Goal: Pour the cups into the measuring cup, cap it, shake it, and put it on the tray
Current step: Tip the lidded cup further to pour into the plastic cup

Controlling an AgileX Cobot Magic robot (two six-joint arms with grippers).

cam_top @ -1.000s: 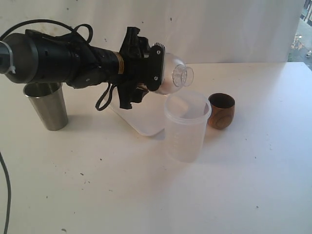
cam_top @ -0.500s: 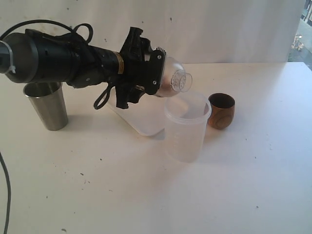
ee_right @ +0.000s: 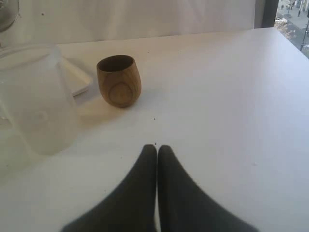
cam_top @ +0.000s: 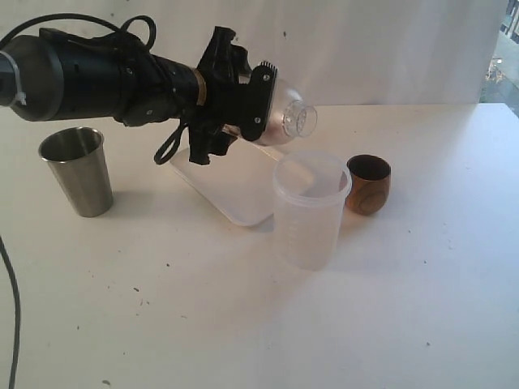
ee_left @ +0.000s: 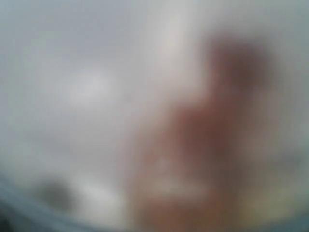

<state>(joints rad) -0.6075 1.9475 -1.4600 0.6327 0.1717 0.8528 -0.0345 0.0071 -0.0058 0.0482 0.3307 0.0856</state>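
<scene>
My left gripper (cam_top: 272, 109) grips a clear dome-shaped cap (cam_top: 290, 118) and holds it tilted in the air, just above and behind the rim of a frosted translucent tub (cam_top: 311, 207). The left wrist view is a blur. No clear vessel with a black scale is in view. The brown wooden cup (cam_top: 369, 184) stands upright right of the tub, apart from it. At the far left stands the steel tumbler (cam_top: 77, 172). The white tray (cam_top: 231, 188) lies under the left arm. My right gripper (ee_right: 157, 148) is shut on nothing, low over the table and short of the wooden cup (ee_right: 119, 80).
The thick black left arm (cam_top: 97, 77) stretches from the left over the tray, with a loose cable loop hanging below the wrist. A white wall stands behind the table. The tub (ee_right: 36, 99) sits close to the tray's corner (ee_right: 79, 79).
The left gripper dipped the cap toward the tub's rim, then lifted it up and slightly back. The arm has risen off the tumbler. The other objects have not moved.
</scene>
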